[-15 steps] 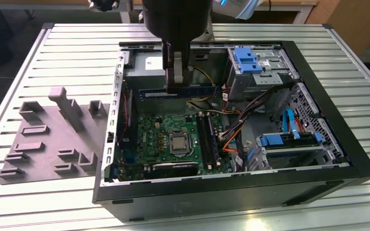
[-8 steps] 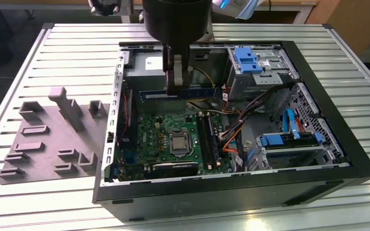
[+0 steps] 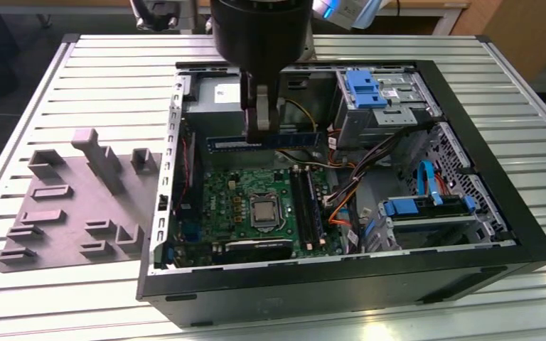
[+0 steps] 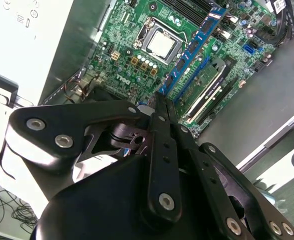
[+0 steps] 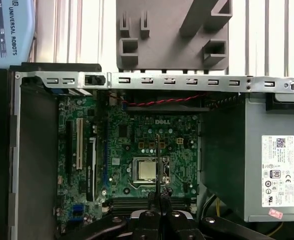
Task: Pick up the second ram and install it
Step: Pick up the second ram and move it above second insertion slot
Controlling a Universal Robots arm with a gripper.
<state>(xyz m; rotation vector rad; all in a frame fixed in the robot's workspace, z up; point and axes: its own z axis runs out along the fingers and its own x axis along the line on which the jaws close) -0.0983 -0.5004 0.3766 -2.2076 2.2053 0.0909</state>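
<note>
1. One long, flat, blue memory stick (image 3: 265, 141) with a pale label is pinched in your black two-finger gripper (image 3: 259, 126), fingers closed tight on its faces.
2. You've got it held level over the green motherboard (image 3: 221, 192) inside the open black computer case (image 3: 349, 284).

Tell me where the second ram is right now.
In the exterior view the ram is clamped in the gripper, held level above the motherboard inside the open case, toward the power supply end.
</note>
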